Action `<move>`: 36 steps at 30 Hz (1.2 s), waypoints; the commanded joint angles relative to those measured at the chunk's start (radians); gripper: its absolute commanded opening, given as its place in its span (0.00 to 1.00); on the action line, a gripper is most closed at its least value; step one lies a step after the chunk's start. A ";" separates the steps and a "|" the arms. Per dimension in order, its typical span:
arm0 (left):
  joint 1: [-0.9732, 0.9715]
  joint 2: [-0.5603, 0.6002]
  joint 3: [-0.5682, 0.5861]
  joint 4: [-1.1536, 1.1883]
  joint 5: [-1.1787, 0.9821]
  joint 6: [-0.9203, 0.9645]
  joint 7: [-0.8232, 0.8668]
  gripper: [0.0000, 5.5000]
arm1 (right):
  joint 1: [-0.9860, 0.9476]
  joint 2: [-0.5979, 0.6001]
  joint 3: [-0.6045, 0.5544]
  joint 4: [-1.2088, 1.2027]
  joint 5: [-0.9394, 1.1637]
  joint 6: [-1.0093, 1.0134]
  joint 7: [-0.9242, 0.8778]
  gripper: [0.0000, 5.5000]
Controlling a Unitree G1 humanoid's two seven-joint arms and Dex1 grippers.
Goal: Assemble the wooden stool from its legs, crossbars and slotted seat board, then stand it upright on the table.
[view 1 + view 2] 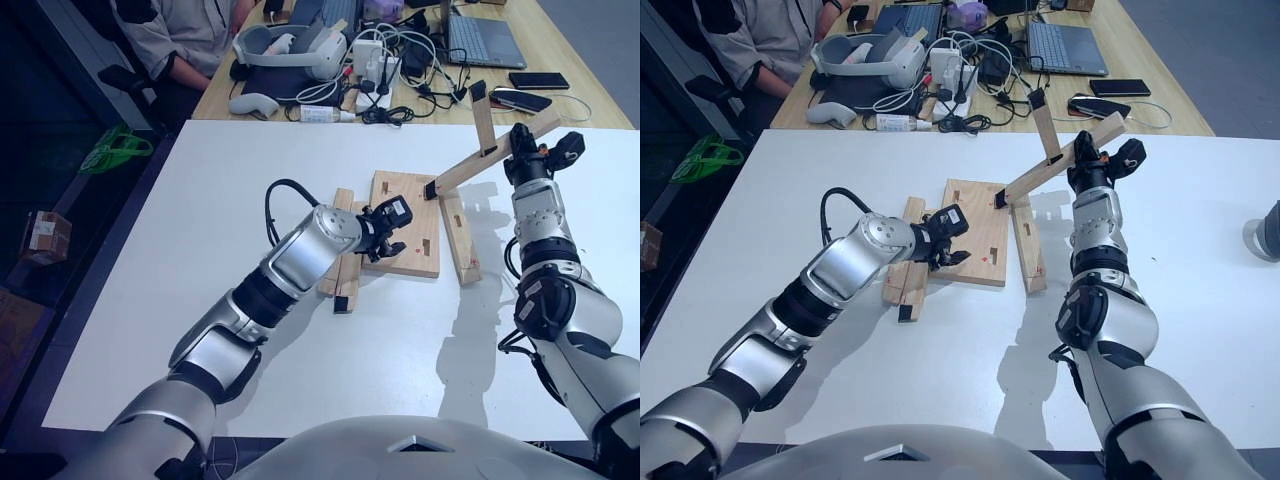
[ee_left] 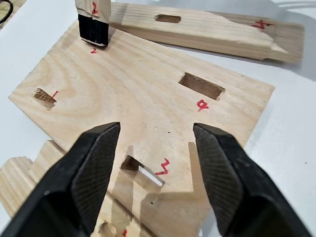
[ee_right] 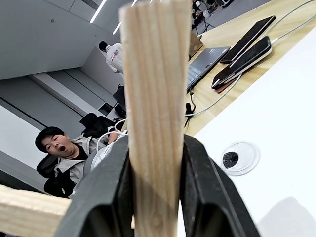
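My left gripper's two black fingers [image 2: 91, 168] are sitting closest, spread wide apart and holding nothing. The left gripper [image 2: 155, 143] is hovering over the near edge of the slotted seat board [image 2: 143, 84], straddling the slot marked 3 [image 2: 131, 163]. The board is lying flat near the middle of the white table [image 1: 200, 300], and its left edge is overlapping a pair of wooden legs [image 1: 343, 270] lying side by side. One loose leg [image 1: 461, 243] is lying along the board's right edge, just beside it.

My right gripper [image 3: 155, 148] is pinching a leg-and-crossbar frame [image 1: 470, 165] tightly between both fingers, holding it tilted in the air above the table's far right part. The frame's black-capped foot [image 2: 93, 30] is touching the board's far corner by the mark 2.

Open white surface is spreading toward me and out to my left; the table's far edge is meeting a wooden desk [image 1: 570, 40] crowded with cables [image 1: 390, 60].
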 commanded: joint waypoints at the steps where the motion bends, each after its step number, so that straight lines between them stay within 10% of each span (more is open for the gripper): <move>1: -0.025 0.002 -0.046 0.033 0.053 -0.030 -0.013 0.50 | -0.030 0.009 0.044 0.023 -0.057 -0.035 -0.019 0.18; 36: 0.032 0.003 -0.015 -0.090 0.126 0.030 0.008 0.50 | 0.169 0.031 0.132 -0.369 -0.109 0.006 -0.144 0.18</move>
